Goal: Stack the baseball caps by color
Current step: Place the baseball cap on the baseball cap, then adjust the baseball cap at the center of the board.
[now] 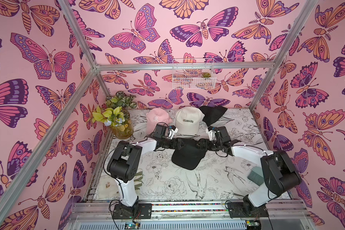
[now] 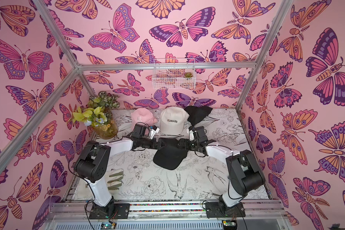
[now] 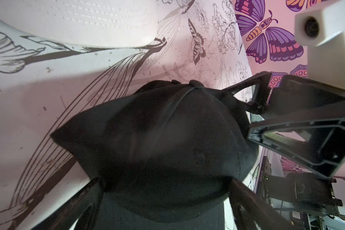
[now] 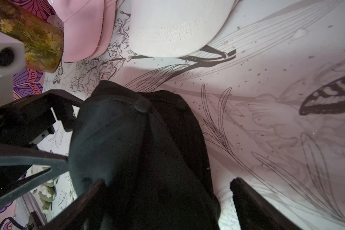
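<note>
The flower-printed table (image 1: 167,183) carries three groups of caps. Along the back edge stand a pink cap (image 1: 157,117), a cream COLORADO cap (image 1: 188,119) just beside it, and a rear black cap (image 1: 213,114) slumped at the right end of that row. The right wrist view shows two pink brims one over the other, so the pink pile looks done. Whether more cream caps sit under the top one cannot be told.

The centre black cap (image 1: 187,157) lies in the middle of the table, well apart from the rear one. Its crown is towards the back and its brim towards the robot's bases, so its long axis runs front to back. Two crown buttons show in the wrist views, which suggests two black caps nested there.

The left gripper (image 3: 165,191) and right gripper (image 4: 167,187) reach in from opposite sides, across that axis. Each has its jaws spread wide, straddling the crown and clamping nothing. Both are equally near this cap.

The rear black cap lies back and to the right, nearer the right arm, so joining the black caps likely favours that side.
</note>
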Tool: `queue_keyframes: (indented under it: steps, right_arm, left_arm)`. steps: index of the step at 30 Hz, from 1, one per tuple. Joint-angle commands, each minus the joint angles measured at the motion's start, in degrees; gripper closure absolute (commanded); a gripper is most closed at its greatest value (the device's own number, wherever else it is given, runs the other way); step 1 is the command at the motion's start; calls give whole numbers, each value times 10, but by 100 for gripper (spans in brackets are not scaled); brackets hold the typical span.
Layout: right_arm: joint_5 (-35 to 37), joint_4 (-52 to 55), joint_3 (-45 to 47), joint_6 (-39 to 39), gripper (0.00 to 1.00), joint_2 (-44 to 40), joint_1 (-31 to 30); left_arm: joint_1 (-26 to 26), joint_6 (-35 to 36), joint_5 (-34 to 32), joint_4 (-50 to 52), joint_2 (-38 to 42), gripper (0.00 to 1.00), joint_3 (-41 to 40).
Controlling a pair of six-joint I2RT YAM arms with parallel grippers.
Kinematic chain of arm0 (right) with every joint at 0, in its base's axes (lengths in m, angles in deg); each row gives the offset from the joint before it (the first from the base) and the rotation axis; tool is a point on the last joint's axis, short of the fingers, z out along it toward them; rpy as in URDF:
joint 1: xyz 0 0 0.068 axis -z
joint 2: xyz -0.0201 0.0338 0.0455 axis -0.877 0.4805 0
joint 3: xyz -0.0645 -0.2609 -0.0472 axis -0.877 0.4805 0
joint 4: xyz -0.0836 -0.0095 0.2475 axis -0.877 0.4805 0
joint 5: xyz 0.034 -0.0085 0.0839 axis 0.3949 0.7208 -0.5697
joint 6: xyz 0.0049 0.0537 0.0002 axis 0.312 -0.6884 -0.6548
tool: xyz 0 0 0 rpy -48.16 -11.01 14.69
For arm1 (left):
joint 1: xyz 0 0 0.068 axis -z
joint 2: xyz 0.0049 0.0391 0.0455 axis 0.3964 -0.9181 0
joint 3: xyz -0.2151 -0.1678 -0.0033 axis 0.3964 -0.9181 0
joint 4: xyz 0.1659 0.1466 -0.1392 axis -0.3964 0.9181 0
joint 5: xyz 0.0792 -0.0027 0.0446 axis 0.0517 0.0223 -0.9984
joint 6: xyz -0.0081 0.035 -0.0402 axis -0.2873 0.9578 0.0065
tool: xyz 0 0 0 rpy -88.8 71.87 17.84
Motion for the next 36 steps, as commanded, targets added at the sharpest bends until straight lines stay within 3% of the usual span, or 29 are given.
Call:
queue_keyframes:
  steps: [1, 5, 7, 10, 15, 17, 21, 28, 36]
  right_arm:
    - [52, 74, 18, 21, 1, -75, -1]
    - [69, 115, 76, 23, 1, -160, 14]
    - [55, 130, 99, 14, 6, -187, 21]
    - [24, 141, 128, -2, 33, -204, 21]
    - [-42, 65, 170, -38, 72, -158, 21]
    - [-55, 24, 168, -58, 100, -116, 21]
    - [-86, -67, 165, -96, 100, -41, 17]
    - [-19, -152, 139, -122, 100, 60, 18]
    - [11, -222, 75, -139, 100, 129, 41]
  left_arm:
    - [-1, -4, 14, 2, 38, 0, -18]
    - [-7, -12, 1, 2, 85, 0, -52]
    - [-9, -23, -20, 2, 106, 0, -69]
    - [-12, -38, -46, 2, 136, 0, -92]
    - [-12, -21, -10, -18, 132, 0, -110]
    - [-12, -8, -6, -20, 118, 0, -113]
    - [-12, 4, -9, -54, 100, 0, -127]
    - [-12, -24, 53, -154, 39, 0, -134]
    - [-16, -7, 36, -174, 27, 0, -146]
